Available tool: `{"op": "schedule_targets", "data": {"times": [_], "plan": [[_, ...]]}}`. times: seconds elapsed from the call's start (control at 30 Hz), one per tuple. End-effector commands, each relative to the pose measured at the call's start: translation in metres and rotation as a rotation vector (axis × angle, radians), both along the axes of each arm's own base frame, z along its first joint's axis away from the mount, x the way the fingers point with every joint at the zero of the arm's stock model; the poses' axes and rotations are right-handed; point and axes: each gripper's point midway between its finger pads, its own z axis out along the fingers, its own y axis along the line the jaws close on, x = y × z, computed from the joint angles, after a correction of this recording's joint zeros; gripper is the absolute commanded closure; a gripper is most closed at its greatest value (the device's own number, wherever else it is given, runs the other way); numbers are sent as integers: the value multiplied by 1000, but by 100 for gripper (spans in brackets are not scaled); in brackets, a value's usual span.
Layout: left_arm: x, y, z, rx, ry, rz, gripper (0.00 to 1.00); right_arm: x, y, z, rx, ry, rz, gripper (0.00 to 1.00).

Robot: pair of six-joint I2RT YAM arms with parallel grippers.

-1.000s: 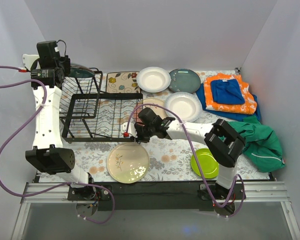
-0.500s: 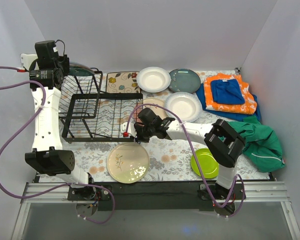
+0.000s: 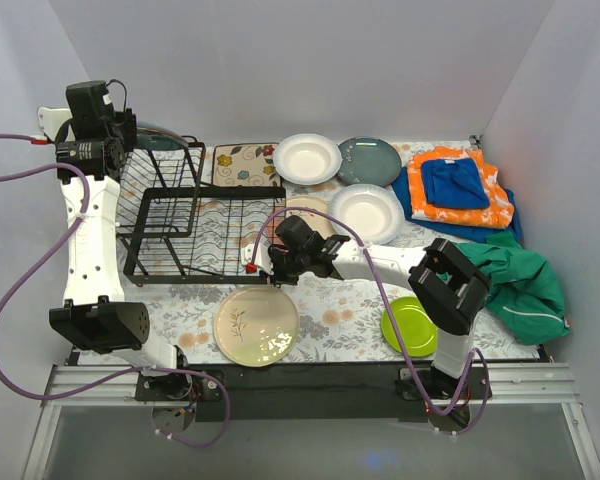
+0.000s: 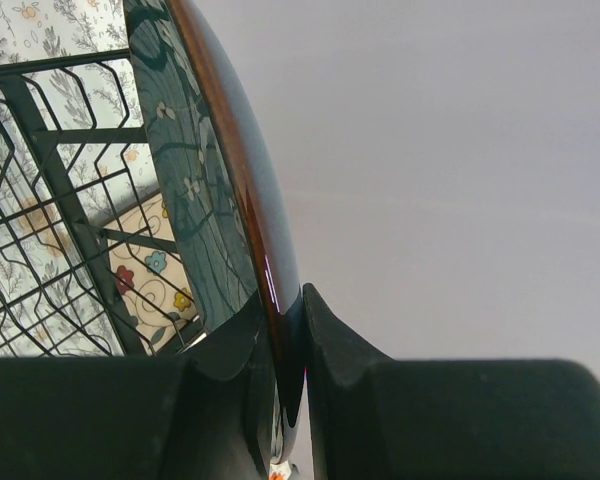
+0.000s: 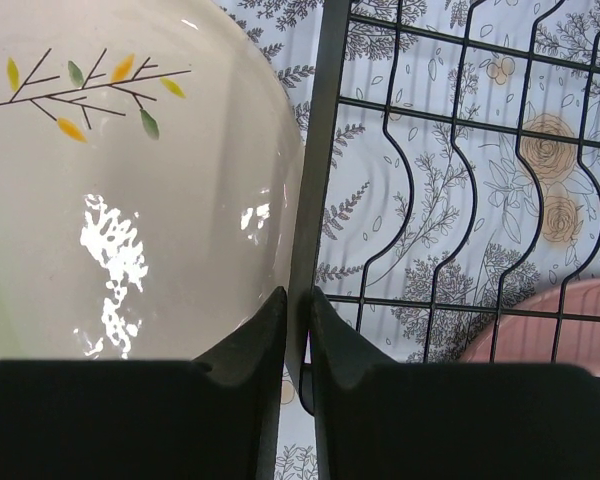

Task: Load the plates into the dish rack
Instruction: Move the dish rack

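The left gripper (image 4: 285,310) is clamping the rim of a dark blue-grey plate (image 4: 205,180), holding it on edge over the far left end of the dish rack (image 3: 210,190). The right gripper (image 5: 298,305) is pinching the rack's near right frame bar. The cream sprig plate (image 5: 110,180) is lying flat on the patterned tablecloth (image 3: 345,320), just near of that bar.

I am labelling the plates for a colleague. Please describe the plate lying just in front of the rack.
Find the black wire dish rack at the left. Just outside its near right corner a cream plate lies flat. A leaf sprig marks it; the lime green plate nearby is smaller and plain.
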Motion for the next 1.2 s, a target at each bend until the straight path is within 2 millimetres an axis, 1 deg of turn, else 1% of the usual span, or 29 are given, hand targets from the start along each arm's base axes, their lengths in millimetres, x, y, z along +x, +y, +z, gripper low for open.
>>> {"op": "schedule_targets", "data": {"times": [0.0,0.17,0.37,0.67,0.8,0.93,1.17], "plan": [[-16,8,121,-679,-586,230,100,-17,6,3,13,44,38,81],[-14,7,118,-682,-580,228,100,-23,8,2,13,57,50,82],[-13,8,116,-682,-579,229,100,-29,12,7,24,73,73,86],[-11,8,114,-685,-576,225,100,-37,15,10,28,87,100,86],[-10,8,117,-686,-584,221,100,-41,17,12,34,94,113,86],[-11,9,119,-685,-588,221,100,-46,16,10,27,111,123,86],[-10,9,119,-687,-588,218,100,-50,19,13,32,109,134,87]]}}
